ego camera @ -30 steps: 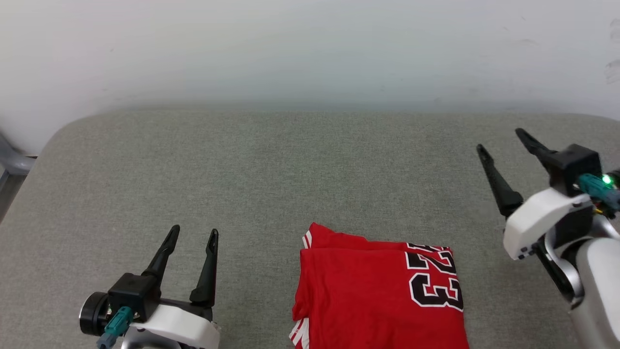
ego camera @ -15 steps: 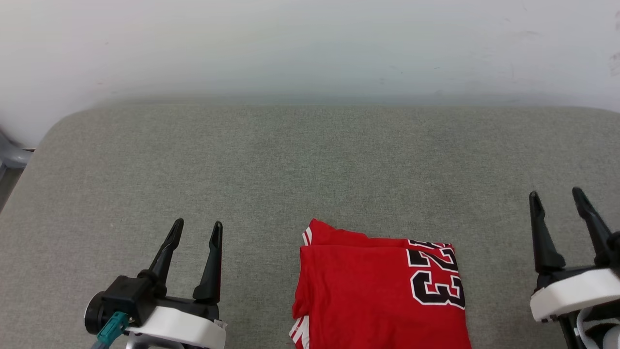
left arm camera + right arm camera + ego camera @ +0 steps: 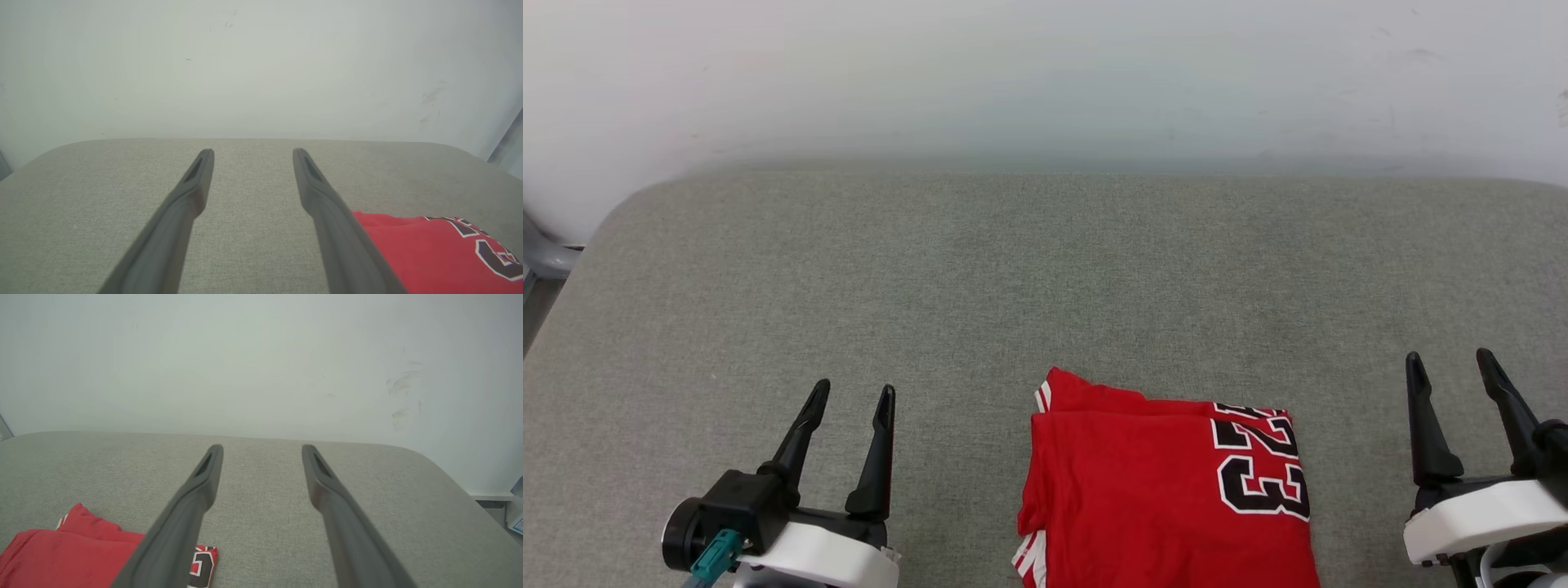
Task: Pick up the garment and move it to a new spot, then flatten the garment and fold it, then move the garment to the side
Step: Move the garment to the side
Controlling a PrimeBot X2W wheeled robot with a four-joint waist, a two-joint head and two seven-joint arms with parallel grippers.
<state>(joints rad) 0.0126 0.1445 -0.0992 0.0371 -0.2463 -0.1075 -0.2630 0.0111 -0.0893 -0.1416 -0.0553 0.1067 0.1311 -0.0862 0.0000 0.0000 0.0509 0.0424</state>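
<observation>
We judge folding done: the garment lies folded on the desk. Left gripper and right gripper flank it, both spread and empty; moving it aside possibly remains.

Bright, even, diffuse light; the tabletop carries only faint, soft shadows. The head view is sharp. In both wrist views the fingers blur toward 6 o'clock, the tabletop's far edge bows, and the corners darken.

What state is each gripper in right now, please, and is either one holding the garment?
Left gripper: open, holding nothing, left of the garment.
Right gripper: open, holding nothing, right of the garment.
</observation>
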